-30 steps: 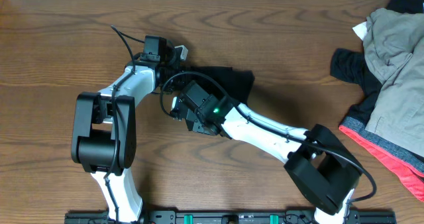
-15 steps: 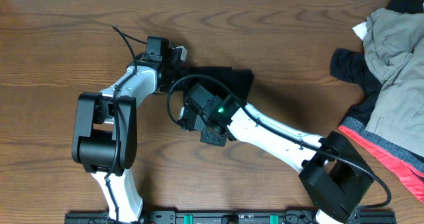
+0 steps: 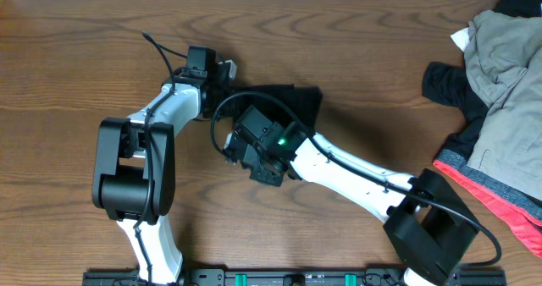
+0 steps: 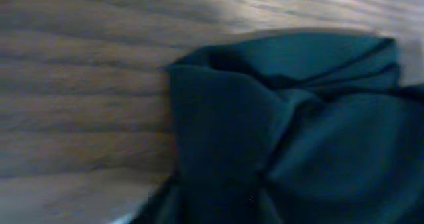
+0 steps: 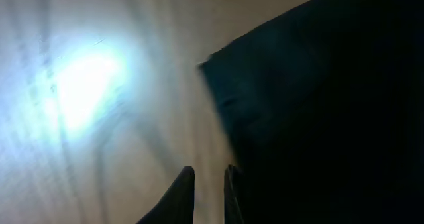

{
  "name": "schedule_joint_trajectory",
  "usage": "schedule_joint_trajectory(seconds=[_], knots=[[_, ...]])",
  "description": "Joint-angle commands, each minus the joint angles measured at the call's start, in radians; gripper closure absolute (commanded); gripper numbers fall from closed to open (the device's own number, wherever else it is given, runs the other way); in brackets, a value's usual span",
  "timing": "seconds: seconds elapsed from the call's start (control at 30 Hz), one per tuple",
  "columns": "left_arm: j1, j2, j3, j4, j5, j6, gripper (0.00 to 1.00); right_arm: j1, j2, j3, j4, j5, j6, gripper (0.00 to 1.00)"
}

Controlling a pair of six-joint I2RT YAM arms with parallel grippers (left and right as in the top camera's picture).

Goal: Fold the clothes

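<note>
Right gripper [image 5: 207,187] barely parted, empty; shirt [image 5: 318,105] edge just to its right (left gripper [image 3: 227,73]: partly open), best pinched squarely.

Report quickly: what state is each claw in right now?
Left claw: partly open.
Right claw: slightly open, holding nothing.

The right arm [image 3: 356,172] has been moved since a second ago. Its large black elbow joint [image 3: 440,231] has been swung to the right and towards the near edge of the surface [image 3: 76,32], so more of the white forearm [image 3: 339,163] is seen stretched out. Its wrist head, marked by a green light [image 3: 282,138], has been drawn slightly down and right, back from the black shirt [image 3: 296,100] and away from the left arm [image 3: 174,108].
</note>
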Motion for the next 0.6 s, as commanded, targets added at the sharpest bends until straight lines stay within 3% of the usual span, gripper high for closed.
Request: schedule_joint_trajectory(seconds=[0.0, 0.1, 0.27, 0.4, 0.47, 0.57], knots=[[0.006, 0.021, -0.002, -0.037, -0.058, -0.002, 0.41, 0.006, -0.084, 0.045, 0.037, 0.127, 0.054, 0.84], [0.006, 0.015, -0.002, -0.064, -0.058, -0.002, 0.25, -0.019, -0.114, 0.046, 0.082, 0.277, 0.123, 0.90], [0.022, -0.057, -0.002, -0.105, -0.058, -0.002, 0.23, -0.111, -0.116, 0.045, 0.068, 0.294, 0.323, 0.99], [0.035, -0.159, -0.002, -0.132, -0.057, -0.003, 0.23, -0.206, -0.116, 0.045, 0.042, 0.273, 0.526, 0.99], [0.033, -0.206, -0.002, -0.150, -0.039, -0.003, 0.30, -0.264, -0.116, 0.045, 0.051, 0.180, 0.565, 0.98], [0.026, -0.243, -0.002, -0.172, 0.080, -0.002, 0.61, -0.358, -0.113, 0.045, 0.096, -0.071, 0.638, 0.98]])
